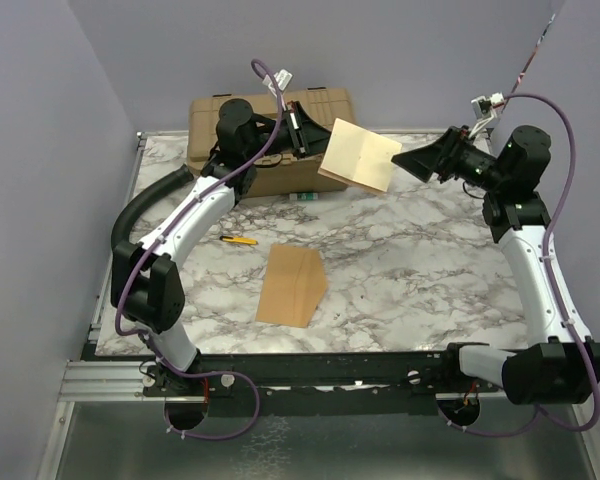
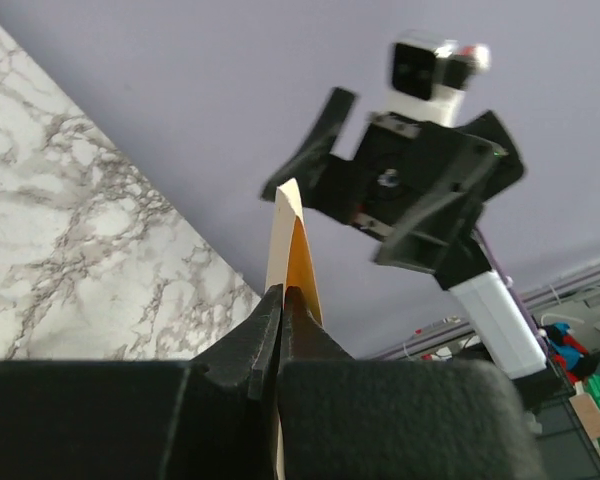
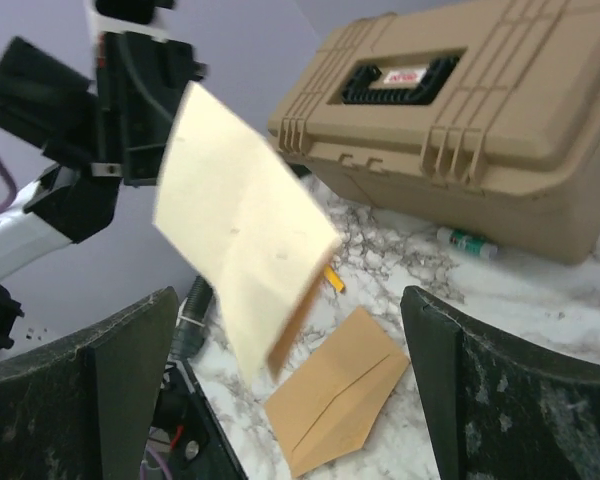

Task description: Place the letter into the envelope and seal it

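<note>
Top view. Letter (image 1: 360, 157) aloft at upper centre of frame, well above the table (image 1: 430, 260). Pinched at its left edge by the left gripper (image 1: 318, 146), jaws shut on the paper. Long axis slanting from upper left to lower right. Facing it from the right: the right gripper (image 1: 404, 160), fingers spread, tips just beside the free edge; contact impossible to tell. Envelope (image 1: 292, 285) flat on the marble at lower centre, point toward the right, well apart from both grippers. Tan case (image 1: 330, 105) at upper left.

Left wrist view. Letter edge-on, rising from lower centre. Two pale layers parting slightly near the top, warmer orange between; probably a folded sheet. Black fingers clamped on its lower part. Right gripper beyond at upper right, opening turned toward the paper.

Right wrist view. Own fingers wide apart at lower left and lower right. Letter at upper left-centre, beyond and between them, pale cream, face tilted. Envelope at lower centre, kraft brown, flap apparently laid open, point toward lower right.

Judged likely next: a second grip by the right gripper, nearer the free edge; short advance leftward along the long axis.
</note>
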Motion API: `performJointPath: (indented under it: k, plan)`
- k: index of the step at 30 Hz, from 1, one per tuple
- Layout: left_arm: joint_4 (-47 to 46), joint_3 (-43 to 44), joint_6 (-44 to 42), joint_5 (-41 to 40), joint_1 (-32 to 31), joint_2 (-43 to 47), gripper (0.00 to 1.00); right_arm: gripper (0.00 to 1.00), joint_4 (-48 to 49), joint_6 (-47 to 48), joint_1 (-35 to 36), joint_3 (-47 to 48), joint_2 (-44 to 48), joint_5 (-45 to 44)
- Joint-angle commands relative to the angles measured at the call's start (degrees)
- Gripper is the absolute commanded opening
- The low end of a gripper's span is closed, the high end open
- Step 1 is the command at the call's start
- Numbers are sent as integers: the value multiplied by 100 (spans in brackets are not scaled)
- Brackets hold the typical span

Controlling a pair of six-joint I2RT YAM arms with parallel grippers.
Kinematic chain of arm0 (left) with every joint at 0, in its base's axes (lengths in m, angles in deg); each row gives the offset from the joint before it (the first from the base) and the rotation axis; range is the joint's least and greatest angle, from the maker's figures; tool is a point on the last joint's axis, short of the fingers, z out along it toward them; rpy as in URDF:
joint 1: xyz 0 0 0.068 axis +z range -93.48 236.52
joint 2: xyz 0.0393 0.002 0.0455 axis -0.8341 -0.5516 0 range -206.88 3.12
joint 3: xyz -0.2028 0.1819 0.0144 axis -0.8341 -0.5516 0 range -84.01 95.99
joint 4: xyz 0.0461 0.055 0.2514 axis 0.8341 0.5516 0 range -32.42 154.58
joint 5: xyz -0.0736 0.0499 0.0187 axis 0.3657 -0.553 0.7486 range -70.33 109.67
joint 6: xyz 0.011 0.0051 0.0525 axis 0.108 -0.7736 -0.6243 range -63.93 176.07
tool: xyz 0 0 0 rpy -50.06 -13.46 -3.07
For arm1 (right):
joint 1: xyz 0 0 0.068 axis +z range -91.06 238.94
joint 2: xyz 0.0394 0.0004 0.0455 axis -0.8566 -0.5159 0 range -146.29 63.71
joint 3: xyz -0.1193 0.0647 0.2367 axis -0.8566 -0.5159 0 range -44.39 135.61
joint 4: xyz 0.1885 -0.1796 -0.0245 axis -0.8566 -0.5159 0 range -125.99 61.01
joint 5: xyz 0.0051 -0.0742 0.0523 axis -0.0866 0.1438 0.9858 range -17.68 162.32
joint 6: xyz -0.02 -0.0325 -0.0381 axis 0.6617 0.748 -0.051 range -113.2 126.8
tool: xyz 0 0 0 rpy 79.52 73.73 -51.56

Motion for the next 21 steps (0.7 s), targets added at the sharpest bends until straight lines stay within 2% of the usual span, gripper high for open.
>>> performJointPath:
  k: [1,5,8,17,21]
  plan:
    - [-757,-95,335,251,21,372,0,97,629,-1068,31,-387,-152,-96]
    - [-1068,-212,648,165,20,423,0,94,1663,-1851,93,-717,-218,103]
    - [-1153,-255,817,97,21,448,0,86,2503,-2581,162,-855,-364,394]
    - [-1182,-175,922,-58,27,507,0,52,3328,-3259,350,-693,-675,590]
    - [-1202,-115,767,9,46,597,0,22,3896,-3635,366,-792,-646,590]
